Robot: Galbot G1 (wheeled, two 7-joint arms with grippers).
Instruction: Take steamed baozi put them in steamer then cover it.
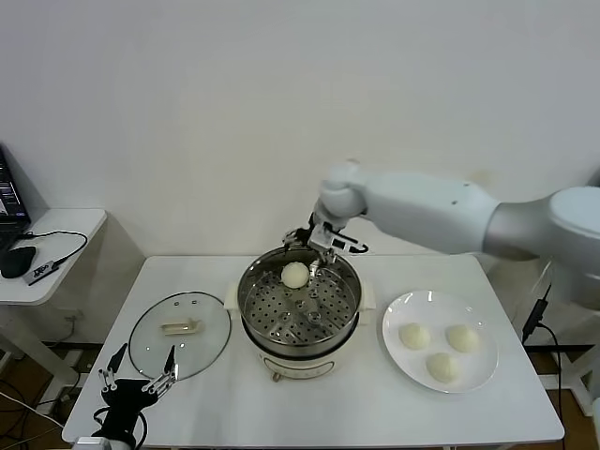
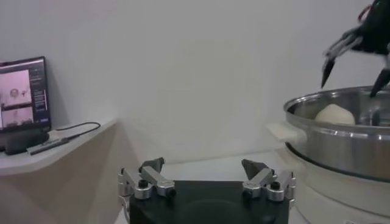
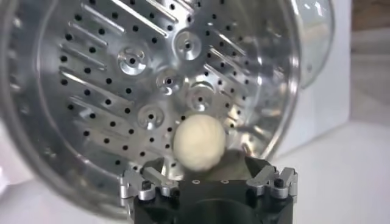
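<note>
One baozi [image 1: 295,275] on steamer [image 1: 349,319] tray at 11 o'clock; my right gripper [image 1: 319,251] above, fingers spread, empty. Left gripper [image 1: 139,377] parked, spread.

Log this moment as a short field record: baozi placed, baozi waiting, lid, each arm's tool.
baozi in steamer: one baozi on the perforated tray, far side
baozi waiting: three on the white plate
glass lid: off, flat on table left of steamer
right tool: open, above the placed baozi, not gripping it
left tool: open, raised at the table's near left edge
</note>
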